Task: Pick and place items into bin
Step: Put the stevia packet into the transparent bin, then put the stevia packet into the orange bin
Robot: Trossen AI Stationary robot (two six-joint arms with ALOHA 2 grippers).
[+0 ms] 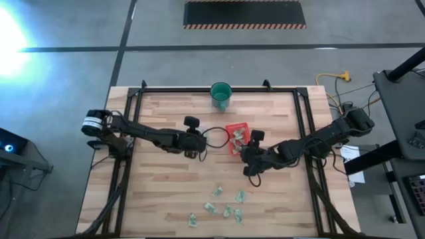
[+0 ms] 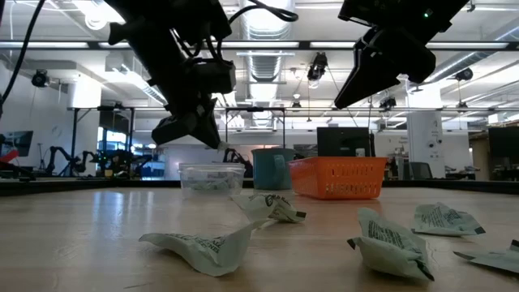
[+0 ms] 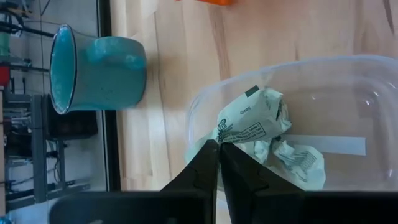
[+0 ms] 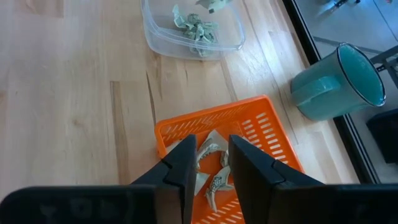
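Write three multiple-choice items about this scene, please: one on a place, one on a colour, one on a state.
1. Where does the teal cup stand?
A. At the table's far edge
B. Inside the orange basket
C. Among the loose packets at the near edge

2. What colour is the basket under the right gripper?
A. Blue
B. Orange
C. Black

3. How is the left gripper now?
A. Wide open
B. Shut on the cup
C. Shut, holding a packet, above the clear container

Answers: 1 A, the high view shows the cup by the far rail. 2 B, the right wrist view shows orange mesh. 3 C, the left wrist view shows the fingertips together over the container with packets inside.
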